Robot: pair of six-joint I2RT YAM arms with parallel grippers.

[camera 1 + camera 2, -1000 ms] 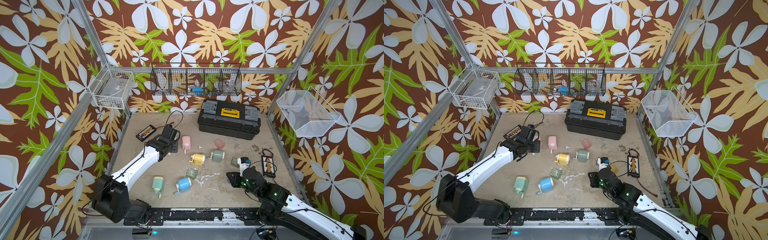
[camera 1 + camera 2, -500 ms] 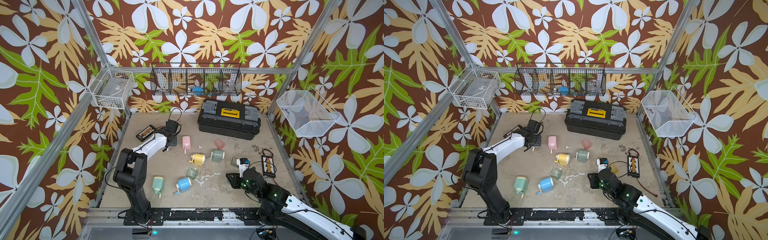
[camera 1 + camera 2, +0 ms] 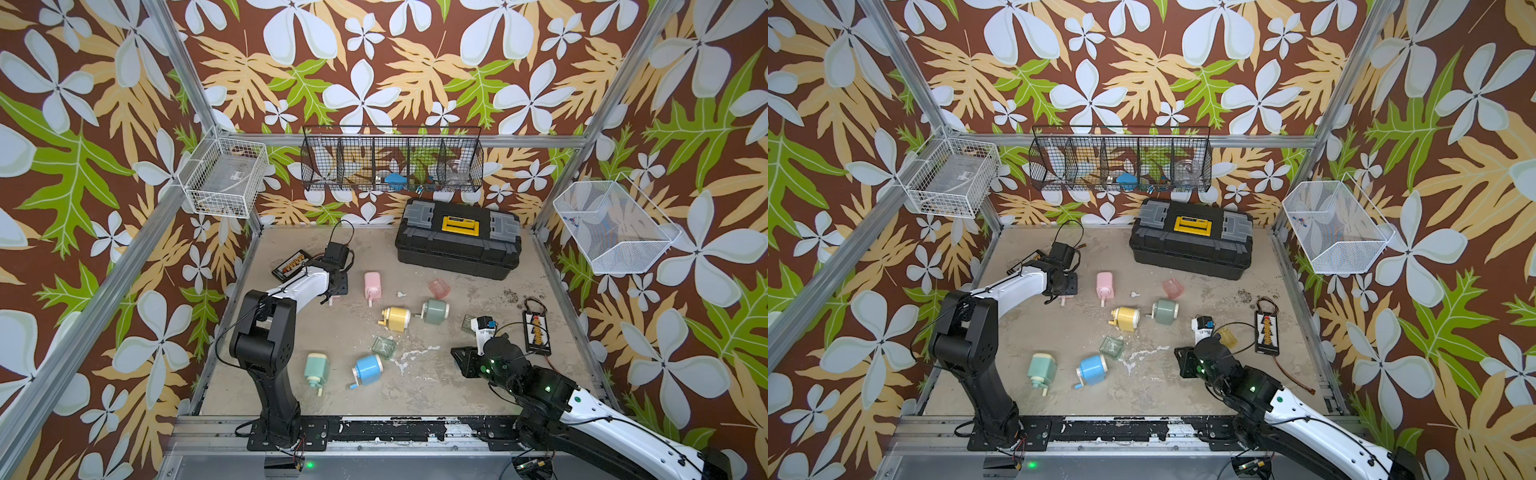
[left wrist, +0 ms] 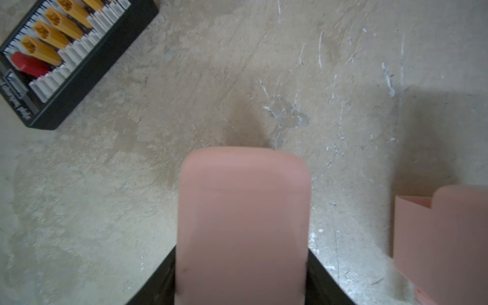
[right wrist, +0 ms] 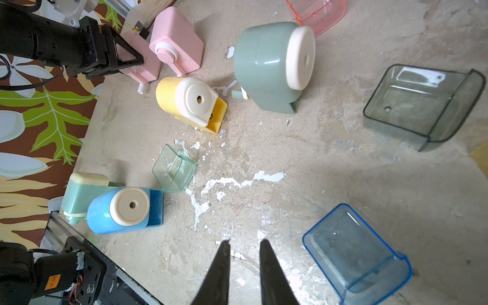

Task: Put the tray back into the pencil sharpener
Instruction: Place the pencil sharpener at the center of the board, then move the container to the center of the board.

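Swung upright since a second earlier, the left arm towered over the near rail while the left gripper had barely shifted from the 10 o'clock part of the table. Its black fingers were clamped on either flank of a pink sharpener, held low over the surface — whether it touched the table could not be told. A second pink sharpener lay just at its 3 o'clock, apart from it, and a black connector board sat at 10 o'clock of the gripper. The pink tray lay loose further along at 3 o'clock, out of any sharpener, just at 12 o'clock of a grey-green sharpener; a yellow sharpener lay beside that at 9 o'clock. Over at the table's 4 o'clock, the right gripper hung with its fingers a narrow gap apart and nothing between them — a blue tray and a grey tray lay empty near it. A clear green tray, a blue sharpener and a mint sharpener lay toward 7 o'clock, and a black toolbox stood at 1 o'clock.
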